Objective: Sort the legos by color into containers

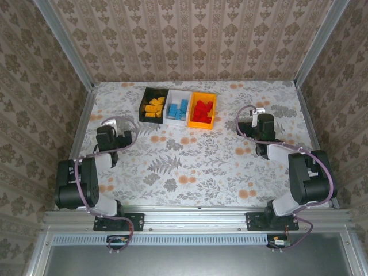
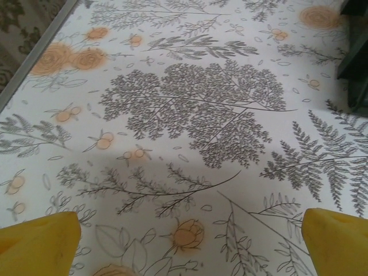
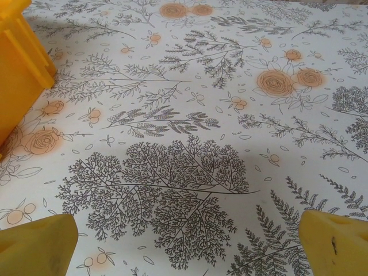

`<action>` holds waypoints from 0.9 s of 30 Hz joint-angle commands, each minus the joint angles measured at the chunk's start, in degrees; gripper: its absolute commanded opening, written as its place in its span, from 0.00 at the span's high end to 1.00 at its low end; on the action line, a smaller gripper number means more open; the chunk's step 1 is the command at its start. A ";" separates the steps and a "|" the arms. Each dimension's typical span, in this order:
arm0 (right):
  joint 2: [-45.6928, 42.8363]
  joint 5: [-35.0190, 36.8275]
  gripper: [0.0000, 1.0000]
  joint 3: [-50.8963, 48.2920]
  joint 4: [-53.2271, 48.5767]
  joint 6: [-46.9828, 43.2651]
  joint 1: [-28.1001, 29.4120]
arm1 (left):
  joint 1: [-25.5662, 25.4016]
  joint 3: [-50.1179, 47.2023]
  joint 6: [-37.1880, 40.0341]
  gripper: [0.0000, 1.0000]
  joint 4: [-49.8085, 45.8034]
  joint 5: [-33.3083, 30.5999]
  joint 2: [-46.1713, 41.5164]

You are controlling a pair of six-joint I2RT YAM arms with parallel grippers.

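Three bins stand side by side at the back centre. The black bin [image 1: 142, 106] holds yellow-orange legos [image 1: 154, 107], the white bin [image 1: 170, 121] holds light blue legos [image 1: 180, 108], and the orange bin [image 1: 201, 124] holds red legos [image 1: 201, 109]. My left gripper [image 1: 115, 133] [image 2: 190, 247] hovers low over the bare cloth at the left, open and holding nothing. My right gripper [image 1: 257, 122] [image 3: 187, 250] hovers open at the right, also with nothing between its fingers. The orange bin's wall [image 3: 17, 75] shows at the left in the right wrist view.
A floral cloth [image 1: 184, 167] covers the table, with no loose bricks on it. Patterned walls and metal rails [image 1: 86, 121] close in the left, right and back sides. A dark edge, probably the black bin [image 2: 356, 57], shows at the upper right of the left wrist view.
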 commanded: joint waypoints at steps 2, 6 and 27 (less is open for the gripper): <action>0.37 -0.37 0.00 -1.47 3.63 -0.41 -0.41 | 0.28 1.93 2.82 0.00 5.02 4.98 0.55; -0.12 -0.17 0.00 -2.83 5.50 -0.32 -0.41 | -1.28 -3.07 4.81 0.00 13.67 5.25 0.58; -0.16 0.19 0.00 -20.36 37.21 -0.05 -0.41 | -4.02 -6.49 4.79 0.00 21.67 -4.25 2.67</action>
